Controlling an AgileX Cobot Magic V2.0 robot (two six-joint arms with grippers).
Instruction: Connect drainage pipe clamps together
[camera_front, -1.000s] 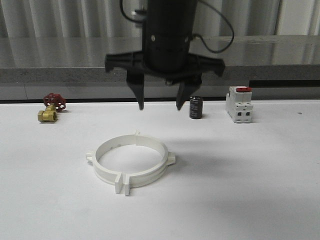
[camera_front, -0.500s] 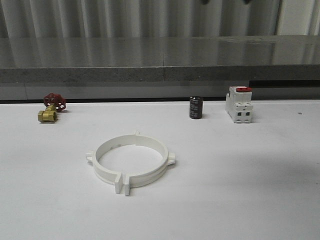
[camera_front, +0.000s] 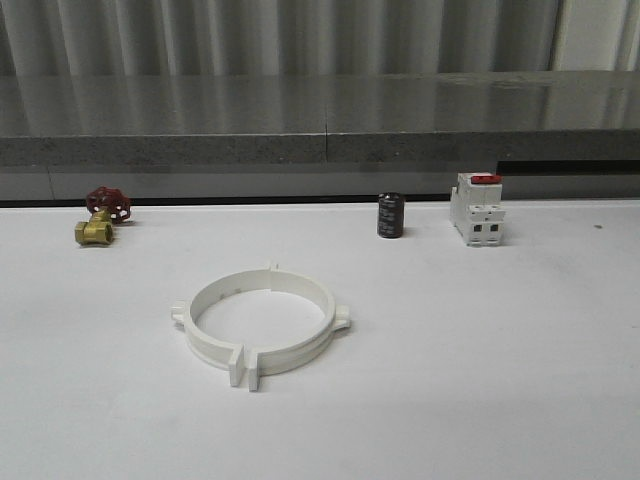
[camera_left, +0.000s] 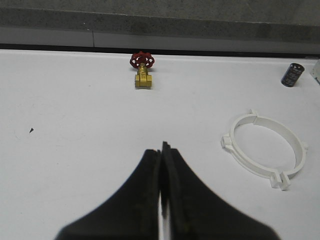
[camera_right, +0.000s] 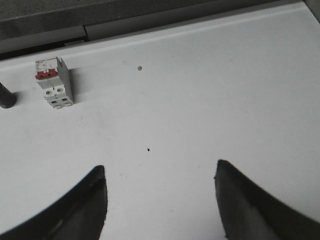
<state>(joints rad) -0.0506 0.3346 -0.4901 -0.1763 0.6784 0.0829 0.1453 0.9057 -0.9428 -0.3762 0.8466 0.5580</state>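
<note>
Clamps (camera_front: 259, 322) sit nearest you on the white table (camera_front: 500, 380), the two white half-rings lying flat and already closed into one wide ring, with paired tabs meeting at the near edge and small tabs poking out at either side. From the way the halves lie, you can judge the joining step as done or very nearly so; what the next move calls for is a check that the tab pairs are seated flush, and only a light press if one seam gapes. Whether the far seam is fully shut is too small to tell. Your left claw (camera_left: 163, 150) hangs over bare table beside the ring, its fingers pressed together with nothing between them. Your right claw (camera_right: 161, 172) is spread wide and empty over the table, well apart from the ring. Farther back, along the rear edge, you have a brass valve with a red handwheel (camera_front: 101, 215) at the left, a small dark cylinder (camera_front: 390, 215) past the ring, and a white switch block with a red top (camera_front: 477, 208) at the right.
</note>
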